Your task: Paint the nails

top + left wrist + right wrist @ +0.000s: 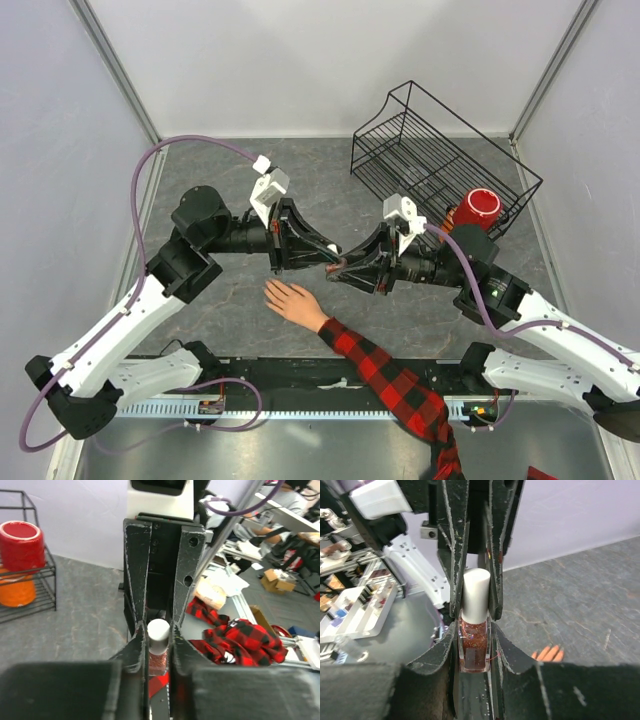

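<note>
Holding the bottle firm in my right tool, which is clamped on the glass. Just beyond it, my left tool is pinched shut short of the cap. Uncapping is the step in hand, I reckon. I'd twist the cap squarely about its axis with the right side locked, then draw it straight off so nothing drips. The nails lie on the worktop, below and slightly left of both tools and apart from them. The hand lies flat, fingers spread.
</note>
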Tool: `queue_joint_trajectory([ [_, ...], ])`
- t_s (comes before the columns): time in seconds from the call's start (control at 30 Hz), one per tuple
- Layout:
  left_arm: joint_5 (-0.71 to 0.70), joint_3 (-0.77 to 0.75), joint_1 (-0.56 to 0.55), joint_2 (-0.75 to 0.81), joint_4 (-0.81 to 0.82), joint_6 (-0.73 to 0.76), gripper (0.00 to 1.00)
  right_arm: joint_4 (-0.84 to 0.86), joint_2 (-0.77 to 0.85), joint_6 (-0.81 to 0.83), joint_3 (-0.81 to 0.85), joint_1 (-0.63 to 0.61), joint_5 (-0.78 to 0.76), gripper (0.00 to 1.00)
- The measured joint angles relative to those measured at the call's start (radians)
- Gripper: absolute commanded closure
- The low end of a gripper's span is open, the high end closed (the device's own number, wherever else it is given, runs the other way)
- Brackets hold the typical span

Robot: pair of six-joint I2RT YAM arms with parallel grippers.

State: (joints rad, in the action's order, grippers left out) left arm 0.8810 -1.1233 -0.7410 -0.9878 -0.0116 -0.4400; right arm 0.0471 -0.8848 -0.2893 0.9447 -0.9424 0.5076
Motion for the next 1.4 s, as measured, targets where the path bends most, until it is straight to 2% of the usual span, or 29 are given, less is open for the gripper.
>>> queue_joint_trajectory([
  [0.13,-0.114,-0.044,-0.001,-0.007,-0.101,0.042,0.98,-0.036,-0.016,0.034,0.020,0.000,-0.115,1.00],
  [0.2,-0.267,-0.070,-0.007,-0.010,-0.161,0.054,0.98,-0.090,-0.058,0.068,0.070,-0.037,-0.270,1.00],
  [0.3,-0.579,-0.143,-0.051,-0.038,-0.315,0.045,0.98,-0.167,-0.175,0.159,0.174,-0.236,-0.788,1.00],
  [0.37,-0.744,-0.197,-0.087,-0.066,-0.410,0.030,0.98,-0.187,-0.269,0.209,0.244,-0.333,-1.080,1.00],
  [0.43,-0.830,-0.220,-0.099,-0.086,-0.453,0.011,0.98,-0.174,-0.339,0.241,0.274,-0.372,-1.246,1.00],
  [0.53,-0.872,-0.217,-0.108,-0.101,-0.462,-0.008,0.96,-0.178,-0.360,0.269,0.261,-0.380,-1.323,1.00],
  [0.57,-0.867,-0.208,-0.109,-0.101,-0.453,-0.010,0.89,-0.175,-0.351,0.273,0.251,-0.376,-1.315,1.00],
  [0.6,-0.857,-0.200,-0.109,-0.097,-0.443,-0.008,0.71,-0.169,-0.340,0.277,0.238,-0.370,-1.294,1.00],
  [0.67,-0.819,-0.163,-0.108,-0.069,-0.405,-0.004,0.51,-0.150,-0.281,0.278,0.192,-0.338,-1.173,1.00],
  [0.7,-0.796,-0.151,-0.107,-0.060,-0.385,0.000,0.37,-0.142,-0.245,0.279,0.168,-0.319,-1.103,1.00],
  [0.77,-0.723,-0.122,-0.100,-0.032,-0.336,0.014,0.26,-0.137,-0.173,0.276,0.127,-0.285,-0.993,1.00],
  [0.8,-0.686,-0.111,-0.096,-0.016,-0.317,0.017,0.14,-0.138,-0.146,0.274,0.115,-0.269,-0.945,1.00],
  [0.87,-0.623,-0.094,-0.089,0.011,-0.286,0.027,0.01,-0.137,-0.096,0.266,0.097,-0.232,-0.839,1.00],
  [1.2,-0.303,0.104,-0.084,0.192,-0.066,0.030,0.01,-0.155,0.038,0.190,0.033,-0.108,-0.391,1.00],
  [1.4,-0.235,0.135,-0.084,0.224,-0.006,0.032,0.03,-0.153,0.030,0.143,0.032,-0.058,-0.195,1.00],
])
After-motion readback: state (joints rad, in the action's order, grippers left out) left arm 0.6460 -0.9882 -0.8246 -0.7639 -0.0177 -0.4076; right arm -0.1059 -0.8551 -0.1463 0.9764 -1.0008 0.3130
